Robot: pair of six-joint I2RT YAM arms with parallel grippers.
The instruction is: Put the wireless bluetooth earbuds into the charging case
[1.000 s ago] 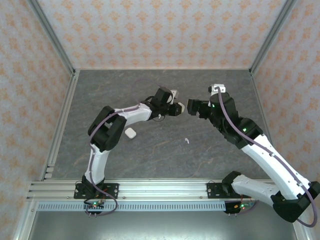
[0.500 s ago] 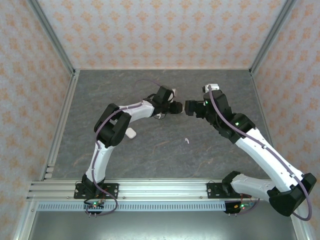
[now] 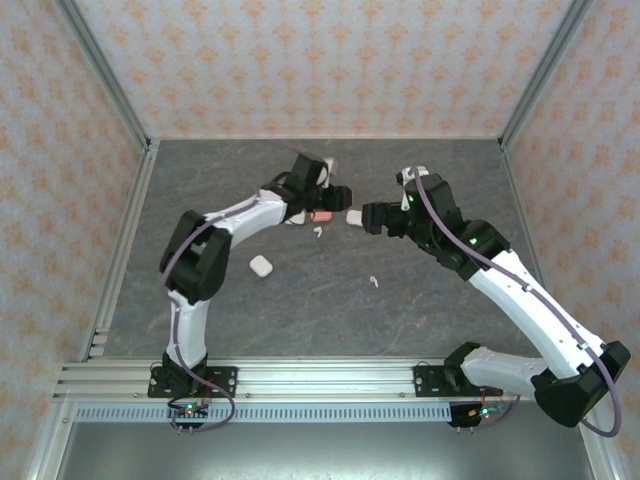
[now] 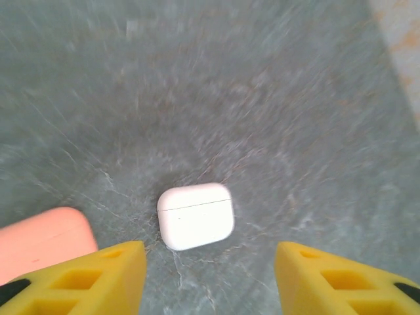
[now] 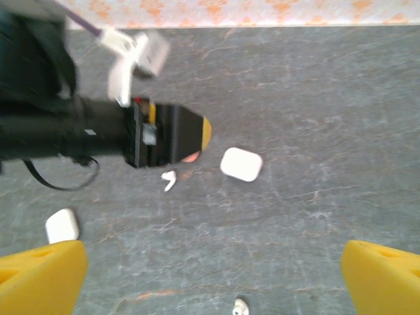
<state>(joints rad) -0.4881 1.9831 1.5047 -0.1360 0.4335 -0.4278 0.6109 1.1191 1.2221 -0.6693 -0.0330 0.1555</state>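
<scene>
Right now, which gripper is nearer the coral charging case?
Left. The left gripper is right beside the coral charging case; the right gripper faces it from farther off, beyond the white charging case.

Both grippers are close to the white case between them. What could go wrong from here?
The left gripper and right gripper face each other closely near the white case; they might collide. Its lid looks shut, so no earbud fits yet. The earbud beside the left gripper could be knocked away.
</scene>
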